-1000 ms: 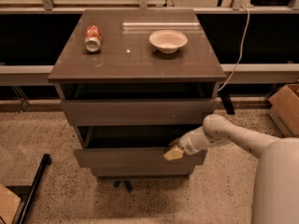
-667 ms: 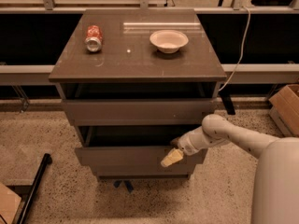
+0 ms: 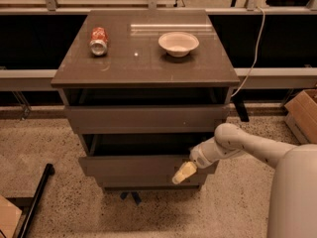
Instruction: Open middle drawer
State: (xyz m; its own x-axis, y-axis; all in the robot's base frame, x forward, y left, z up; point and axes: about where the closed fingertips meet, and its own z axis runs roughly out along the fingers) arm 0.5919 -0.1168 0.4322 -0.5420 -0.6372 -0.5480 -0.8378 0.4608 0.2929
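The middle drawer [image 3: 133,165] is the grey-brown centre one of the cabinet's three, with a flat handleless front. It stands pulled out a little, leaving a dark gap above its front panel. The taller top drawer [image 3: 146,119] is above it and the narrow lowest drawer [image 3: 148,181] is just below. My gripper [image 3: 183,173], with yellowish tips, comes in from the right on a white arm [image 3: 237,145]. It sits at the right part of the middle drawer's front, at its lower edge.
On the cabinet top [image 3: 143,66] lie a red can [image 3: 98,40] on its side and a white bowl [image 3: 179,43]. A cardboard box [image 3: 303,114] stands on the floor at right. A white cable [image 3: 252,58] hangs behind. A black bar [image 3: 34,202] lies at lower left.
My gripper has shifted a little at the middle drawer's front. The drawer stands about as far out as before.
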